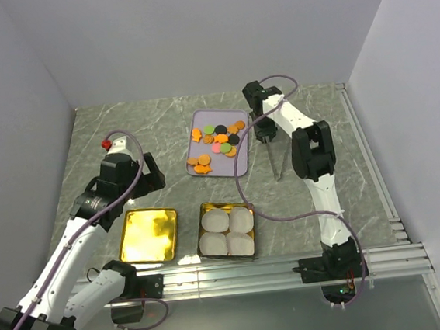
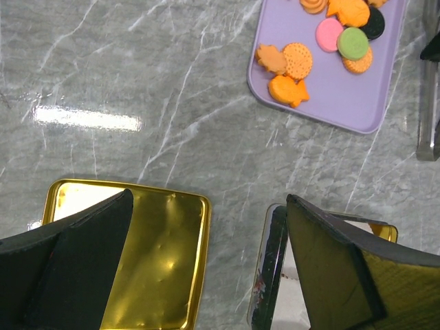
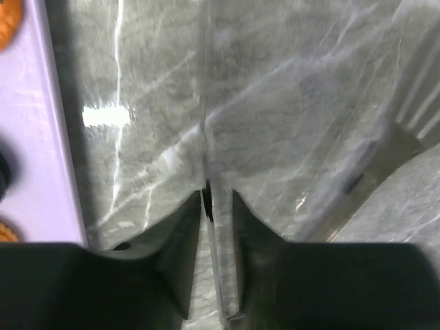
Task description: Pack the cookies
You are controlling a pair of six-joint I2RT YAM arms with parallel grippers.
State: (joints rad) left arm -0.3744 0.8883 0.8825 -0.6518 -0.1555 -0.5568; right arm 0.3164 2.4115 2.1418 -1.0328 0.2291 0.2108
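The cookies (image 1: 221,137), mostly orange with a few black, green and pink, lie on a lilac tray (image 1: 200,120) at the table's middle back. They also show in the left wrist view (image 2: 330,27). My right gripper (image 1: 265,136) is just right of the tray, its jaws partly open and opening around thin metal tongs (image 1: 274,164) whose tips rest on the table; the blade runs between the fingers (image 3: 223,275). My left gripper (image 1: 149,173) is open and empty (image 2: 206,199), hovering behind the gold lid.
A gold lid (image 1: 149,234) lies at the near left. Beside it stands a tin (image 1: 203,213) holding white paper cups (image 1: 228,230). A metal rail (image 1: 367,151) runs along the table's right edge. The tray's edge (image 3: 48,137) is left of the right fingers.
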